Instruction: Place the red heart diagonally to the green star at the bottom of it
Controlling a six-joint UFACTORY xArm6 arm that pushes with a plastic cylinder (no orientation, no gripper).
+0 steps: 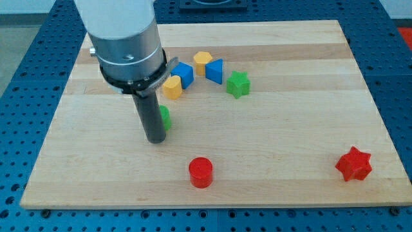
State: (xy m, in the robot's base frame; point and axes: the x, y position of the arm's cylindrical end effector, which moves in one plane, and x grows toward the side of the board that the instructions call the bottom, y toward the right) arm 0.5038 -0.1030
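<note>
The green star (238, 84) lies at the upper middle of the wooden board (290, 116). A red block (200, 172) with a rounded outline lies near the bottom edge, below and left of the green star; I cannot tell if it is a heart. A red star (353, 164) lies at the bottom right. My tip (156, 141) rests on the board left of centre, up and left of the rounded red block and well apart from it. A second green block (166, 118) sits right against the rod and is partly hidden by it.
A cluster lies just left of the green star: a blue block (185, 74), a blue wedge-like block (215, 69), a yellow block (203, 61) and another yellow block (172, 86). The arm's thick grey housing (125, 45) hides the upper left of the board.
</note>
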